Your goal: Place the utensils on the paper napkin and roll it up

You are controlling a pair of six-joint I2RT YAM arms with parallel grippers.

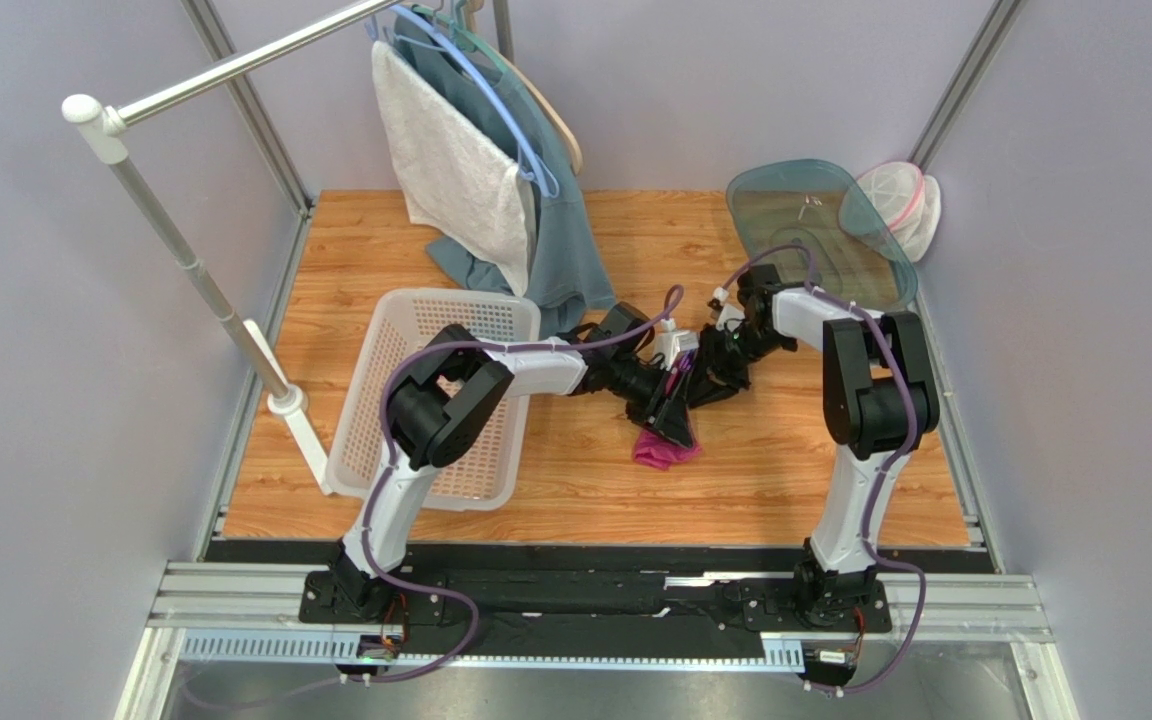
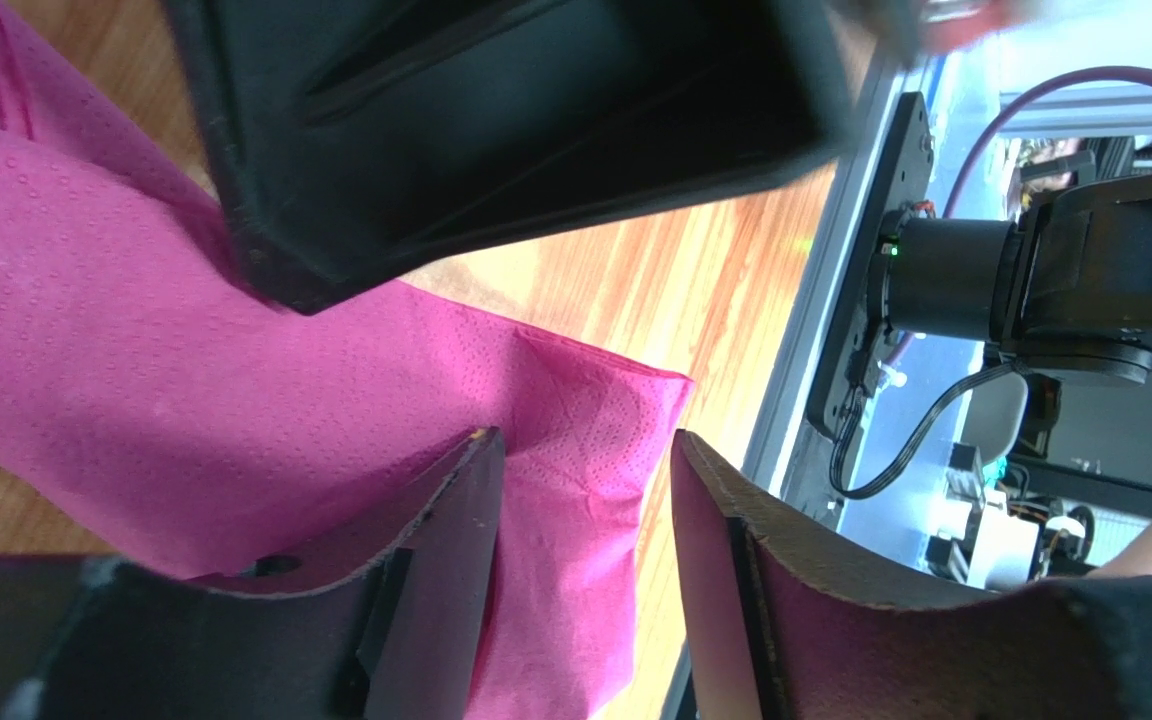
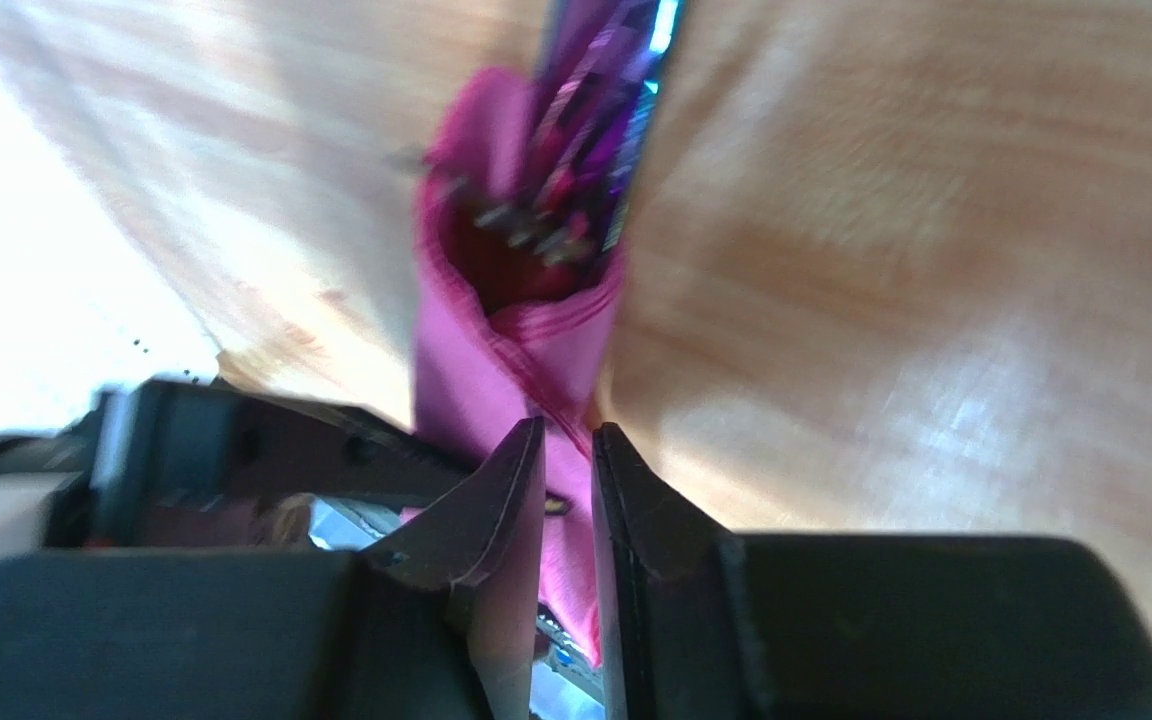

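Observation:
The magenta-pink paper napkin (image 1: 663,449) lies crumpled on the wooden table between both arms. In the right wrist view it (image 3: 500,353) is wrapped like a cone around the purple utensils (image 3: 585,128), whose fork tines stick out of the fold. My right gripper (image 3: 567,431) is shut on a fold of the napkin; from above it (image 1: 705,383) sits over the bundle. My left gripper (image 2: 582,446) is open, its fingers (image 2: 455,525) resting against the napkin sheet (image 2: 117,345) without pinching it. From above it (image 1: 668,405) meets the right gripper. The utensils (image 1: 675,378) barely show there.
A white basket (image 1: 455,309) stands left of the napkin under my left arm. A rack with a grey-white towel (image 1: 447,158), a teal cloth (image 1: 570,263) and hangers stands behind. A tinted plastic tray (image 1: 815,225) and a bag (image 1: 898,203) lie at the back right.

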